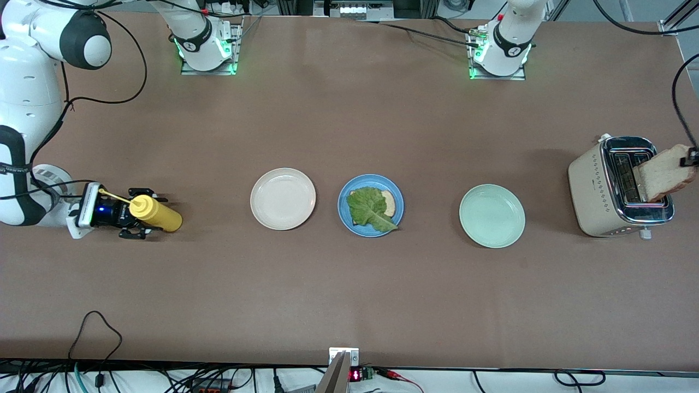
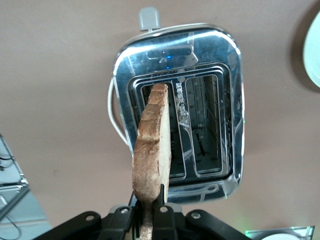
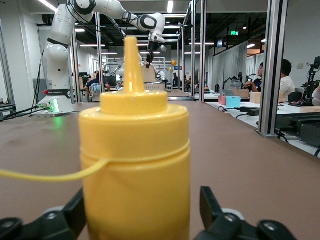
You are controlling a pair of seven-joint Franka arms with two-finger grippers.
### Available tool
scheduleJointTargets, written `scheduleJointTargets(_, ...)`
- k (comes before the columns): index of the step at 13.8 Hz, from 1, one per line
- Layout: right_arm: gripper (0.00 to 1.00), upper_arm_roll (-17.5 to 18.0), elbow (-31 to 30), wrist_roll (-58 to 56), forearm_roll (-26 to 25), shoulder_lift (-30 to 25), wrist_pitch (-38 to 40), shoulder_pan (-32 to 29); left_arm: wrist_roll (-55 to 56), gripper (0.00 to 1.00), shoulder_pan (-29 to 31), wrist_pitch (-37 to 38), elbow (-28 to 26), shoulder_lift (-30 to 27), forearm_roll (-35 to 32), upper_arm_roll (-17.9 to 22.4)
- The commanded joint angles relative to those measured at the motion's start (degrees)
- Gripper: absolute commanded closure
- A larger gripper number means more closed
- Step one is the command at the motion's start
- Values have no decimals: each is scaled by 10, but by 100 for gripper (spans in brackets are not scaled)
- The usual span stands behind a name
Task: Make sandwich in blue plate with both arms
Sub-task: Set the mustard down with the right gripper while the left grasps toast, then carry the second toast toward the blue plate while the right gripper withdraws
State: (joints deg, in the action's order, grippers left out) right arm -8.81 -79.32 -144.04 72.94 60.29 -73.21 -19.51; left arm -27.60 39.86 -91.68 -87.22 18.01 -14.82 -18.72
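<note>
The left gripper [image 2: 148, 220] hangs over the toaster [image 1: 620, 188] at the left arm's end of the surface [image 1: 349, 284], its jaws clamped on the upper edge of a bread slice [image 2: 152, 150]. The slice stands on edge, partly in one slot of the toaster.

At the right arm's end, the right gripper [image 1: 134, 220] lies low by the surface with a yellow squeeze bottle [image 1: 155, 213] between its jaws. In the right wrist view the jaws stand wide, apart from the bottle's sides.

The blue plate [image 1: 344, 210] sits mid-surface between a cream-white plate [image 1: 283, 198] toward the right arm's end and a pale mint-green plate [image 1: 492, 215] toward the left arm's end. On the blue plate lies a bread slice [image 1: 388, 202] with a crinkled lettuce leaf [image 1: 370, 208] on top, covering most of it.
</note>
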Motion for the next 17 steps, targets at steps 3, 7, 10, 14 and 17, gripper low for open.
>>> scheduleJointTargets(3,0,6,11,6,-48,-8,8,-46,-31,99,1,122,92,-7,-12,-50)
scheduleJointTargets(7,0,2,14,50,-116,-45,6,-76,-15,99,1,189,92,-5,22,-197)
scheduleJointTargets(10,0,-27,25,111,-177,-108,-10,-64,26,99,-40,189,87,18,55,-246)
scheduleJointTargets(14,0,-40,25,192,-303,-205,-83,-34,202,99,-141,134,84,56,117,-245)
scheduleJointTargets(17,0,-40,24,327,-419,-296,-146,10,292,99,-179,77,82,99,195,-245)
